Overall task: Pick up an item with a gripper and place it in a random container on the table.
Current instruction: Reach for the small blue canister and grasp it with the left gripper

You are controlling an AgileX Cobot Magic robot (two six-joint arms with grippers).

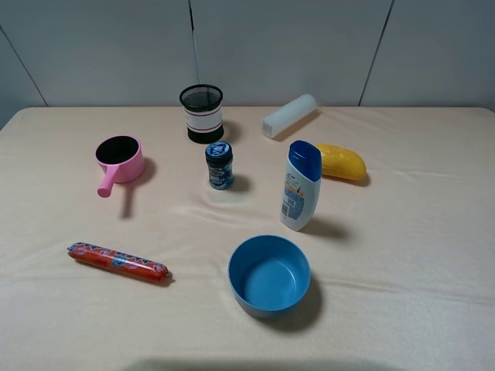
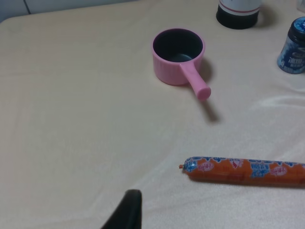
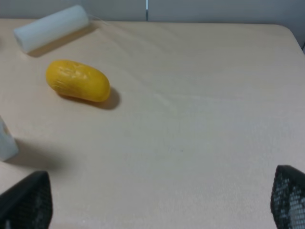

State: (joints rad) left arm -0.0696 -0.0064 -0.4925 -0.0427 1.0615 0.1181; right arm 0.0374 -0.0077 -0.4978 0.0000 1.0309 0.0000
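The small dark jar [image 1: 220, 165] with a blue label stands upright mid-table; it also shows at the edge of the left wrist view [image 2: 293, 46]. The pink saucepan [image 1: 119, 161] sits to the jar's left, empty, handle toward the front; it also shows in the left wrist view [image 2: 179, 58]. Neither gripper shows in the high view. Only one black finger [image 2: 127, 210] of my left gripper shows, high over the cloth and well short of the saucepan. My right gripper [image 3: 157, 200] is open and empty, with both fingers wide apart over bare cloth.
On the beige table [image 1: 402, 255]: a black mesh cup [image 1: 203, 113] at the back, a white tube [image 1: 289, 114], a yellow oval item [image 1: 341, 161], a white-and-blue shampoo bottle [image 1: 301, 185], a blue bowl [image 1: 268, 275] in front, and a red sausage [image 1: 117, 261] at front left.
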